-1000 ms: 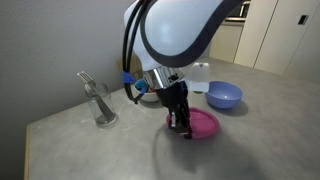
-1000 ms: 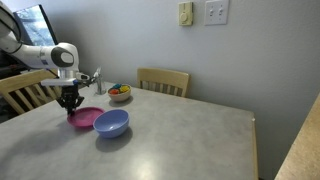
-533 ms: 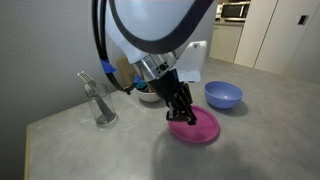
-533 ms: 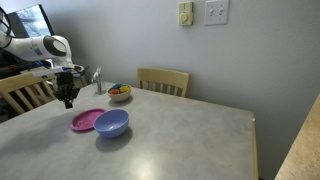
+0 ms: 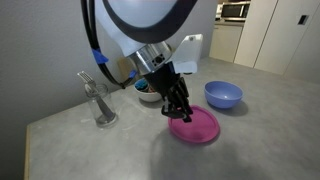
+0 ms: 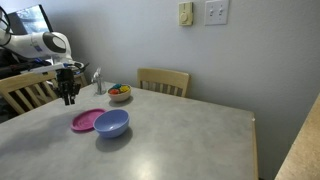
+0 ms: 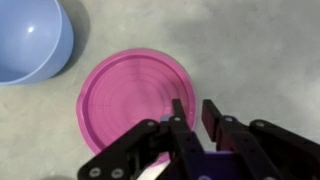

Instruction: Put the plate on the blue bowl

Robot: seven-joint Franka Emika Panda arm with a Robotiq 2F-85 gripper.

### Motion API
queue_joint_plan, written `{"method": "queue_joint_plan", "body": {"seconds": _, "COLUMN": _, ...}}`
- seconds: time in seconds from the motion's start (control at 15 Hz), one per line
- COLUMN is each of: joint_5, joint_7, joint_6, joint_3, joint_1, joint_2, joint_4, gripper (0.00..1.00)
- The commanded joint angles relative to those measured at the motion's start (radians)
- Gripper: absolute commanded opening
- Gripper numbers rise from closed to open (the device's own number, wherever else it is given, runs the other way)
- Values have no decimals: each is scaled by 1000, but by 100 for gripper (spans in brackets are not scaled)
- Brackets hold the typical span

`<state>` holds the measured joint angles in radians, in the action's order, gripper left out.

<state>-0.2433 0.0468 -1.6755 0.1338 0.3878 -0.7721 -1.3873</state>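
**Gripper above plate; plate on table beside blue bowl**

Exterior view, near side: The gripper [image 5: 179, 108] hangs over the near-left rim of the plate [image 5: 197, 128], fingers pointing down. From this angle I cannot tell whether the fingertips touch the rim. The plate lies flat on the grey table [image 5: 100, 150]. The blue bowl [image 5: 224, 95] stands just beyond it, apart from it and upright. A glass holding a fork [image 5: 99, 104] stands to the left, well clear.

Exterior view, far side: The gripper [image 6: 69, 98] is clearly off the table, above and behind the plate [image 6: 84, 122]. The plate lies just beside the blue bowl [image 6: 111, 124]. A white bowl with colourful contents [image 6: 120, 94] sits farther back, in front of a wooden chair [image 6: 164, 80].

Wrist view: The plate [image 7: 130, 90] lies empty and level, with the blue bowl [image 7: 30, 40] at the upper left, a strip of table between them. The fingers [image 7: 179, 117] are drawn almost together, a narrow slit between them, pinching nothing.
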Motion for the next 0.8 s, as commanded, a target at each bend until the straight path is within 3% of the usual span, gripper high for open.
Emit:
{"method": "queue_joint_plan", "body": {"seconds": 0.0, "joint_5": 57, "joint_7": -127, "joint_6": -117, "joint_3": 42, "joint_1": -67, "joint_2": -19, "joint_4": -21, "gripper": 58}}
{"method": "queue_joint_plan", "body": {"seconds": 0.4, "joint_5": 177, "joint_7": -211, "joint_6": -224, "joint_3": 66, "joint_1": -126, "joint_2": -70, "joint_4": -49, "gripper": 98}}
{"method": "queue_joint_plan", "body": {"seconds": 0.73, "joint_5": 290, "joint_7": -195, "joint_6": -316, "joint_3": 88, "joint_1": -153, "joint_2": -93, "joint_4": -91, "gripper": 100}}
